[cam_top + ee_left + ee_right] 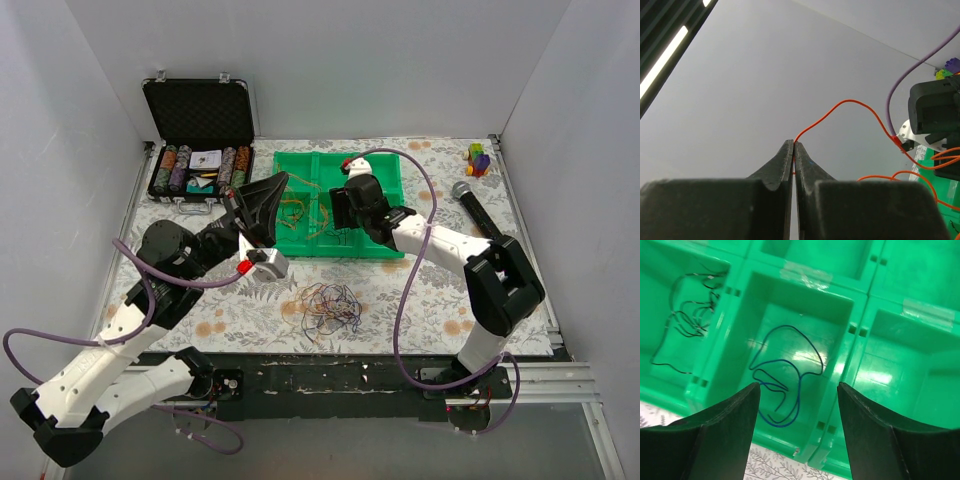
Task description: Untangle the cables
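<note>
L claw [794,145] is shut tight on a thin orange cable [850,101], pinched right at the tips. The wire arcs up and off to the right, and the claw is raised above the desk [240,310]. R claw [798,386] is wide open w/ nothing in it, over a compartment of the green tray [390,175]. A blue cable [785,376] lies loose on that compartment's floor, below and btwn the fingers. A dark cable [687,320] lies in the next compartment to the left in that view. The main tangle of cables [325,305] sits on the desk btwn the two arms, apart from both claws. The orange wire's far end runs out of the L wrist view, so can't tell where it stops. Print on the cards in the poker chip case [198,108] is too small to read.
</note>
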Robot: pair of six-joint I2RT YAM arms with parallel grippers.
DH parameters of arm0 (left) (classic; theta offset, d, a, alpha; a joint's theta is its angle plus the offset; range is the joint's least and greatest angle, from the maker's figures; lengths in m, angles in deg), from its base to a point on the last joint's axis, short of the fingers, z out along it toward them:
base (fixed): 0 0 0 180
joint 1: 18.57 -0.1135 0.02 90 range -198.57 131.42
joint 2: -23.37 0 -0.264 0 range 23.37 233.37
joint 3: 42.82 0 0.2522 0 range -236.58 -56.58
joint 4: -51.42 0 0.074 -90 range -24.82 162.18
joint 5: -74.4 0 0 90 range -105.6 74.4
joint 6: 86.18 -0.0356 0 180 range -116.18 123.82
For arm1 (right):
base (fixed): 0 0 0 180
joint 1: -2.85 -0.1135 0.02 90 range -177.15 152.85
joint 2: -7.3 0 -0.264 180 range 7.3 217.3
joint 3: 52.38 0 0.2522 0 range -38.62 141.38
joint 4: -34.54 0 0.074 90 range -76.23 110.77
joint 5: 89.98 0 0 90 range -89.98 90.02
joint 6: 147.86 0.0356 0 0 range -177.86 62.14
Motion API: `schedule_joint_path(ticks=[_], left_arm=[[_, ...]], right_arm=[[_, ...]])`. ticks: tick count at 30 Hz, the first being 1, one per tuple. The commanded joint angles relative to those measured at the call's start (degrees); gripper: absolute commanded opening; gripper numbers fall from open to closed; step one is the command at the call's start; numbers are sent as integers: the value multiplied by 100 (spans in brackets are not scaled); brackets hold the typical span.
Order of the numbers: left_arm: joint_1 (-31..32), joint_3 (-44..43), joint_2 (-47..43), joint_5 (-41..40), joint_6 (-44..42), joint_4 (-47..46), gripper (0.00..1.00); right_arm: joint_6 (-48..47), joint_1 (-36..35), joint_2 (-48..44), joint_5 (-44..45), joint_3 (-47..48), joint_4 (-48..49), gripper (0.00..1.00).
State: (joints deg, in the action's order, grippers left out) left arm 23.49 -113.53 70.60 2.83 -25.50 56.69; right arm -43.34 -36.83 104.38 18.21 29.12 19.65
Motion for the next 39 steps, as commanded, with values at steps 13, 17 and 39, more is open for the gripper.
schedule_joint_path(ticks=[13,17,39], left_arm=[[30,114,-319,-253,137,155,0],[39,114,-406,-279,120,199,0],[39,184,-556,-183,102,207,0]], right_arm=[[51,39,373,887,335,-213,69],[24,39,636,896,441,-265,60],[1175,-1129,593,1221,-262,-458,38]])
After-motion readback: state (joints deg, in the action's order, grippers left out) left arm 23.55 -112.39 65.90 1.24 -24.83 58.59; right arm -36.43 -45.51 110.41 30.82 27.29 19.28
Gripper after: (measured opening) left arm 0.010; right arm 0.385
